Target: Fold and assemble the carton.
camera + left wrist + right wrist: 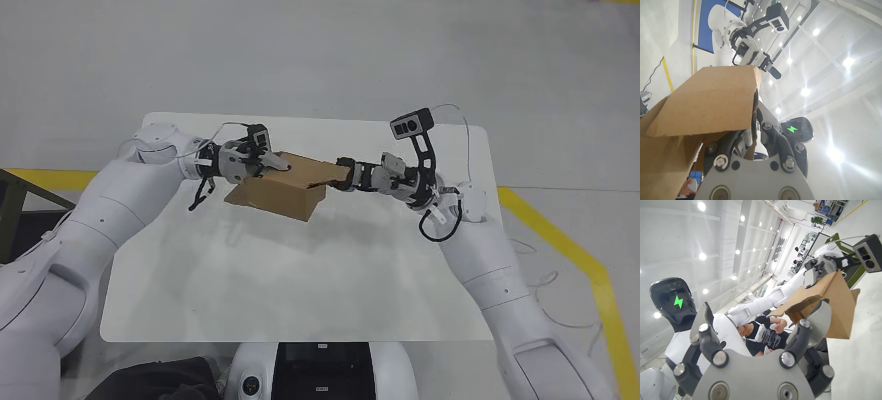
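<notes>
A brown cardboard carton [285,190], partly folded with loose flaps, is held high above the back half of the white table [300,290]. My left gripper [262,165] is at its left end, shut on a carton wall [711,98] that runs between the fingers [783,140]. At the carton's right end, my right gripper [340,178] is open. In the right wrist view one of its fingers [819,315] lies against a torn flap of the carton [836,313], while the other stands far off with nothing by it.
The table's bare surface stretches in front of the carton toward the near edge [290,338]. A yellow floor line [560,240] runs past the table's right side. A dark frame [18,195] stands at the left.
</notes>
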`<move>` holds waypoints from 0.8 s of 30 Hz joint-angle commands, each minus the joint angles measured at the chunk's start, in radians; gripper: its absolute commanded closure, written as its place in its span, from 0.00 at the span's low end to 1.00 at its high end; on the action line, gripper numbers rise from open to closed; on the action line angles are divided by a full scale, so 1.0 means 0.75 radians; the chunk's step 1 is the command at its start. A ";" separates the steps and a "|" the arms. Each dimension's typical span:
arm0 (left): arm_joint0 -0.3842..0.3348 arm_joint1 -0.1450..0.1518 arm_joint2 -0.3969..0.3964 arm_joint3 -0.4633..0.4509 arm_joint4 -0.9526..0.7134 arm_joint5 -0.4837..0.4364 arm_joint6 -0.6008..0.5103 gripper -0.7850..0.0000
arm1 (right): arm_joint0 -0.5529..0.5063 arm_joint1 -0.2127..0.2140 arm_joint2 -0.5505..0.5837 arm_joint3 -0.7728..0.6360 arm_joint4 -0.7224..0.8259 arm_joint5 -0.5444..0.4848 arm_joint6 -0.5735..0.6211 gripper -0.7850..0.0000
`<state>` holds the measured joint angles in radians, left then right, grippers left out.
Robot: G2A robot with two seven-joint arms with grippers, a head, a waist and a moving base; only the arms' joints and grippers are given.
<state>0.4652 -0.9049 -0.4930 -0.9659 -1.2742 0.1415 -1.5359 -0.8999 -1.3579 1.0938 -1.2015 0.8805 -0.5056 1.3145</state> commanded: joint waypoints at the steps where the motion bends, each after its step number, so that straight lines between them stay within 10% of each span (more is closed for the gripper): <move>1: -0.009 -0.003 0.015 0.009 -0.009 -0.004 0.000 1.00 | -0.003 -0.001 -0.005 -0.013 -0.006 0.009 0.009 0.00; 24: -0.043 -0.021 0.047 0.086 -0.089 -0.076 0.000 1.00 | 0.019 -0.023 -0.026 0.025 -0.023 -0.033 -0.033 0.00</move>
<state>0.4327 -0.9202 -0.4574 -0.9019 -1.3391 0.0849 -1.5359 -0.8840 -1.3749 1.0730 -1.1823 0.8618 -0.5310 1.2890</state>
